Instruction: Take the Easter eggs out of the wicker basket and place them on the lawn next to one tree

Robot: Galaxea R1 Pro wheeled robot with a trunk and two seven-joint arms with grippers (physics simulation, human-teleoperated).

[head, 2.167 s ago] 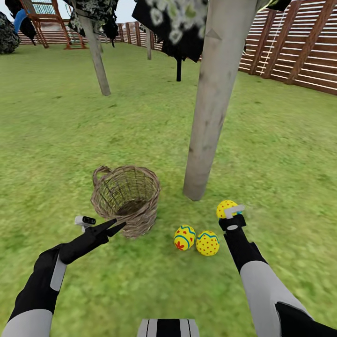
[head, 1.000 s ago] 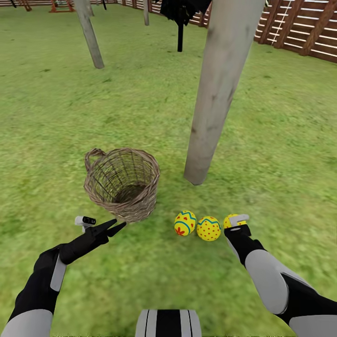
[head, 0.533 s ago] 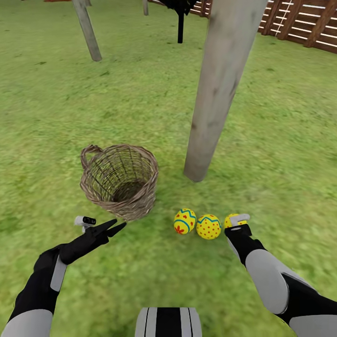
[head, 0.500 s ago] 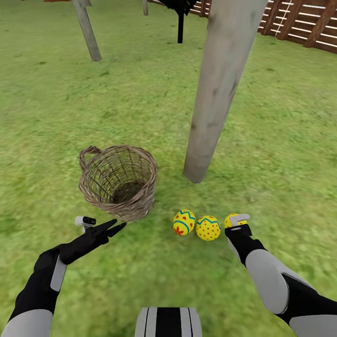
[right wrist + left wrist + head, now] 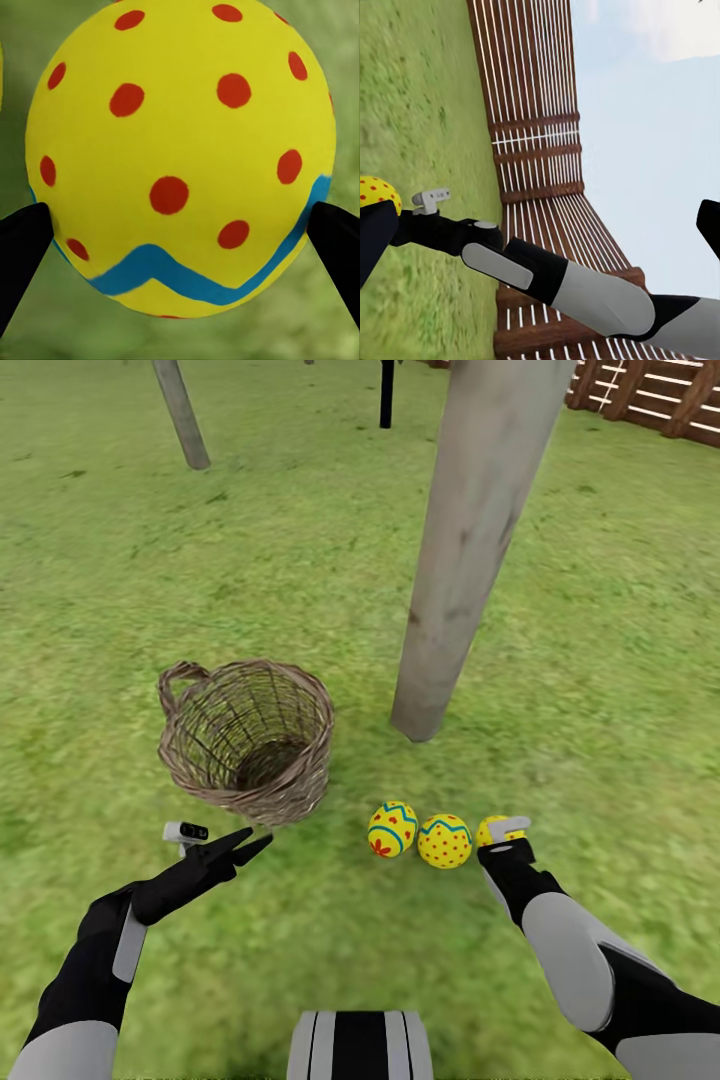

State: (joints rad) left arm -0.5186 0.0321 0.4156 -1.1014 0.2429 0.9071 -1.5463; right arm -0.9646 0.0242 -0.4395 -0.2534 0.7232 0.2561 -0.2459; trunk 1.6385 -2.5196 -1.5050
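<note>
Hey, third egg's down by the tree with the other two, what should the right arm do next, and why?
Probably open the right gripper and lift away. Its fingers flank the third egg, which seems to sit on the lawn in a row with the flower egg and middle egg near the trunk. The wicker basket looks empty.

The basket point(image 5: 247, 742) is rough woven twig; the eggs point(image 5: 443, 841) smooth, matt, painted; the trunk point(image 5: 463, 550) pale weathered wood; the fence point(image 5: 536, 150) slatted timber.
</note>
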